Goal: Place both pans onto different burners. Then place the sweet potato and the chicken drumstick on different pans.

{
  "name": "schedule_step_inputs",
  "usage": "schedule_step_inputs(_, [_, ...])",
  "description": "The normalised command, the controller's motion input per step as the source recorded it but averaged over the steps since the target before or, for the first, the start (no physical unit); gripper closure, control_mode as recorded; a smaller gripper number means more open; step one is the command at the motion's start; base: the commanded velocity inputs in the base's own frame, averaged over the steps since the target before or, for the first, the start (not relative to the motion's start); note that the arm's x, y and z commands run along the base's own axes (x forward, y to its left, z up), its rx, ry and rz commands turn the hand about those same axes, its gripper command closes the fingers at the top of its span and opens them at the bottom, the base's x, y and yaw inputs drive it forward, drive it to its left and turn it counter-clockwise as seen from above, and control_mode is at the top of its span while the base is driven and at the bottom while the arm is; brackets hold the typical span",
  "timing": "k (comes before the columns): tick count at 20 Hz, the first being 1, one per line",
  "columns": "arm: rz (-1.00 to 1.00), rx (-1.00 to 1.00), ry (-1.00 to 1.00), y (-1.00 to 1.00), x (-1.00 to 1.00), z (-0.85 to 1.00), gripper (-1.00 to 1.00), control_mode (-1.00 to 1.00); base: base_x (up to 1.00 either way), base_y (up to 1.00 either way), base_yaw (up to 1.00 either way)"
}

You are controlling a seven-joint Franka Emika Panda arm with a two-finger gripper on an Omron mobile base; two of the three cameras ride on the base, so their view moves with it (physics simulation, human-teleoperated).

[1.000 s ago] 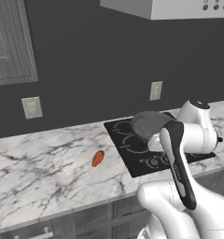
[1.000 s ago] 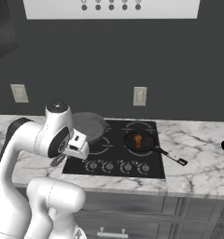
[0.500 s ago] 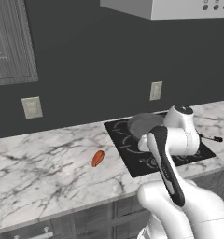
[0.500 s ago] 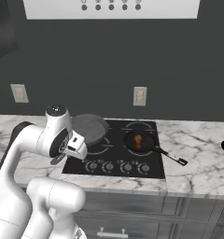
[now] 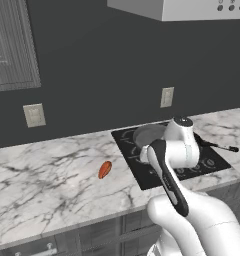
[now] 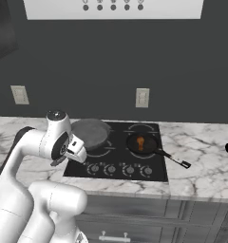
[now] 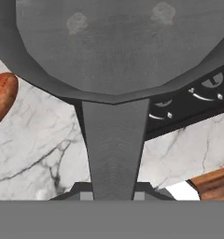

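The dull grey pan [image 6: 90, 132] is over the rear left burner of the black cooktop [image 6: 119, 157]; I cannot tell whether it touches the glass. My gripper [image 7: 114, 191] is shut on its long grey handle [image 7: 115, 140], seen beside the hand [image 6: 78, 147] in the right base view. The near-black pan [image 6: 142, 144] sits on the right front burner with the golden-brown chicken drumstick [image 6: 140, 141] in it. The orange-red sweet potato [image 5: 105, 169] lies on the marble counter left of the cooktop, and also left of the pan's rim as the sweet potato [image 7: 2, 98] in the hand view.
The black pan's thin handle [image 6: 175, 160] sticks out to the front right over the cooktop's edge. Knobs [image 6: 120, 169] line the cooktop's front. A wall outlet [image 6: 142, 98] is behind the stove, and a range hood [image 6: 113, 8] hangs above. Marble counter [image 5: 47, 185] stretches left.
The arm has swung a little to the left with the grey pan still in its grip, so the pan has shifted slightly left and toward the front. The black pan and sweet potato stay put.
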Motion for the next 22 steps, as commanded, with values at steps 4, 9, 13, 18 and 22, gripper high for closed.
schedule_step_inputs(4, [-0.04, 0.0, 0.06, 0.16, 0.29, -0.27, 1.0, -1.0, 0.0, 0.0, 0.0])
schedule_step_inputs(9, [-0.02, 0.0, 0.07, 0.12, 0.24, -0.23, 1.0, -1.0, 0.0, 0.0, 0.0])
schedule_step_inputs(13, [0.0, 0.01, 0.04, 0.0, 0.15, -0.1, 1.0, -1.0, 0.0, 0.0, 0.0])
schedule_step_inputs(18, [0.0, 0.02, 0.02, 0.0, 0.08, -0.12, 1.0, -1.0, 0.0, 0.0, 0.0])
schedule_step_inputs(22, [0.0, 0.01, 0.02, 0.0, 0.14, -0.25, 1.0, -1.0, 0.0, 0.0, 0.0])
